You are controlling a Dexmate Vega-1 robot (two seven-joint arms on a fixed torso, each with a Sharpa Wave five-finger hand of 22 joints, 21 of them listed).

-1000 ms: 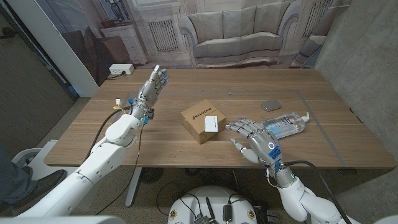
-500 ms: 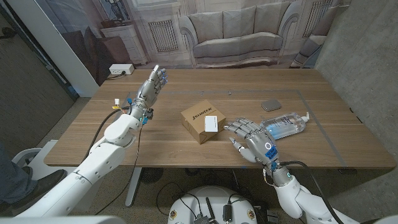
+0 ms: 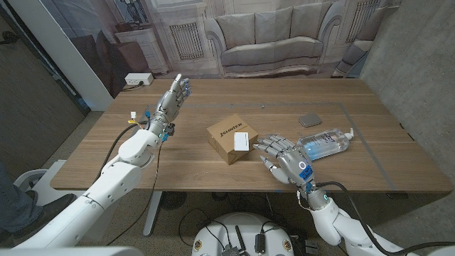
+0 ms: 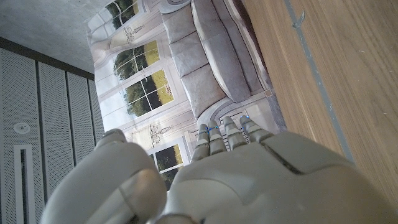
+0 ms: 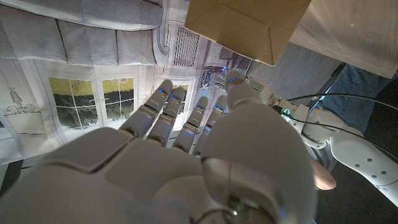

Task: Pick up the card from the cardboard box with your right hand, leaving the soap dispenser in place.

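The right hand (image 3: 286, 163), empty with fingers spread, hovered beside the cardboard box (image 3: 231, 141), apparently angled to reach the card (image 3: 242, 141) without touching the soap dispenser (image 3: 325, 142).

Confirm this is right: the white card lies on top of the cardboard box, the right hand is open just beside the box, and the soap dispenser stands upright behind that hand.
One thing is wrong: the soap dispenser lies on its side, not upright, as the head view shows. The rest holds: the white card lies on the cardboard box, and the right hand is open just beside it.

White card (image 3: 242, 141), brown cardboard box (image 3: 226, 136)
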